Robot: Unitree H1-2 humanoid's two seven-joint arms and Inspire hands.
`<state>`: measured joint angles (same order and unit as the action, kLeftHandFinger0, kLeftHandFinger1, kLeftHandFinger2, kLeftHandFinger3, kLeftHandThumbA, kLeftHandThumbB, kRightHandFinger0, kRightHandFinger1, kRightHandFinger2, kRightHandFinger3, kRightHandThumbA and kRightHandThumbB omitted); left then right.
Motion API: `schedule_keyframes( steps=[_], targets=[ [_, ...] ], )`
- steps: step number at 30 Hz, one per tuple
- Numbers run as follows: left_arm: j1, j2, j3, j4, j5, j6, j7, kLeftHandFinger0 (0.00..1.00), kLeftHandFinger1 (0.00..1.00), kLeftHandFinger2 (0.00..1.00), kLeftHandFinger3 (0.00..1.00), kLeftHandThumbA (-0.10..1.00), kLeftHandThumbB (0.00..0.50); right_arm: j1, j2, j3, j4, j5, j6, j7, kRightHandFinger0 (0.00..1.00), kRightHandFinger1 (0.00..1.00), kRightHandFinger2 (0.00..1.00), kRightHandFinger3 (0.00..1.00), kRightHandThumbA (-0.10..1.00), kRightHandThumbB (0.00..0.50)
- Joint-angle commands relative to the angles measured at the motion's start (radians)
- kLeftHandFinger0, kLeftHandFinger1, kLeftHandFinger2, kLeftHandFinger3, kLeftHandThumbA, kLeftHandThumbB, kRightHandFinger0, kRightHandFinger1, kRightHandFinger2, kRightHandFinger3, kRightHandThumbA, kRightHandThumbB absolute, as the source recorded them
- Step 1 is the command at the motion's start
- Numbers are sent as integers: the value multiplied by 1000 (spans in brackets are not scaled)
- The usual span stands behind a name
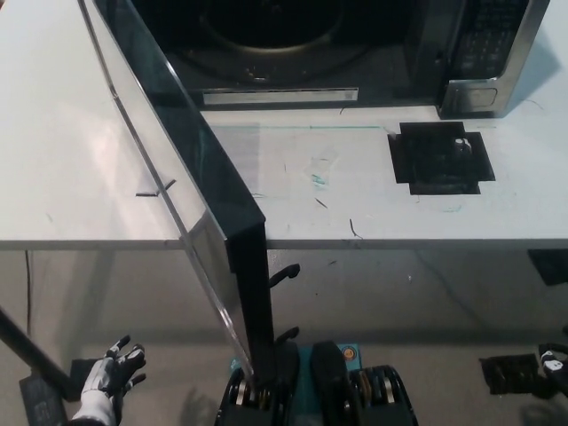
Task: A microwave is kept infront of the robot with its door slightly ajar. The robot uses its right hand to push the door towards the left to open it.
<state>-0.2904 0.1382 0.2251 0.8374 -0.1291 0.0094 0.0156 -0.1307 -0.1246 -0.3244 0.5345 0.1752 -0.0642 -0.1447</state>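
Swung door [191, 191] wide off microwave [355, 44]; right hand [552, 366] below it, grasp untellable; left hand [111, 377] spread, idle.

White table [71, 177] with a black square patch [442, 158] at right.

The microwave [355, 53] sits at the table's [71, 177] back, its door [177, 177] swung out leftward.

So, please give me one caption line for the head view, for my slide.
Microwave on the white table, its door swung wide open; white left robot hand rests low, fingers apart.
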Motion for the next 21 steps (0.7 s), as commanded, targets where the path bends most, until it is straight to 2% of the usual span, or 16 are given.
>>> schedule_keyframes(
  steps=[1, 3, 5, 8, 10, 12, 15, 17, 21],
  targets=[
    [-9, 7, -1, -19, -8, -36, -2, 947, 896, 906, 970, 368, 112, -5, 5, 0, -47, 0, -51, -7, 266, 369, 497, 704, 715, 180],
    [-8, 7, -2, -21, -6, -33, 0, 950, 899, 906, 970, 370, 118, -3, 9, 0, -52, -2, -50, -8, 273, 382, 514, 707, 722, 174],
    [-10, 11, -7, -17, 3, -32, 6, 980, 936, 931, 992, 394, 123, 4, 20, -2, -60, 1, -50, -13, 300, 418, 533, 717, 760, 192],
    [-13, 12, -10, -20, 5, -20, 8, 1000, 945, 952, 1000, 398, 126, 13, 31, -8, -68, -1, -50, -24, 265, 403, 525, 709, 768, 199],
    [-17, 13, -6, -16, 0, -18, 7, 982, 936, 933, 1000, 393, 134, 12, 33, -7, -69, -2, -48, -25, 279, 408, 530, 710, 775, 198],
    [-20, 12, -1, -18, -3, -14, 12, 962, 936, 922, 992, 385, 139, 8, 32, -6, -67, -6, -45, -30, 290, 419, 541, 711, 793, 220],
    [-22, 8, 8, -19, -14, -25, 6, 895, 876, 885, 965, 358, 141, 5, 31, -7, -64, 0, -52, -25, 281, 419, 544, 684, 819, 251],
    [-21, 8, 5, -18, -9, -28, 7, 922, 888, 891, 960, 358, 124, 8, 30, -6, -67, 5, -53, -20, 297, 432, 551, 692, 825, 251],
    [-24, 8, 7, -19, -9, -22, 10, 918, 888, 879, 961, 362, 130, 2, 25, -5, -55, 3, -62, -21, 296, 425, 538, 668, 833, 281]
  ],
)
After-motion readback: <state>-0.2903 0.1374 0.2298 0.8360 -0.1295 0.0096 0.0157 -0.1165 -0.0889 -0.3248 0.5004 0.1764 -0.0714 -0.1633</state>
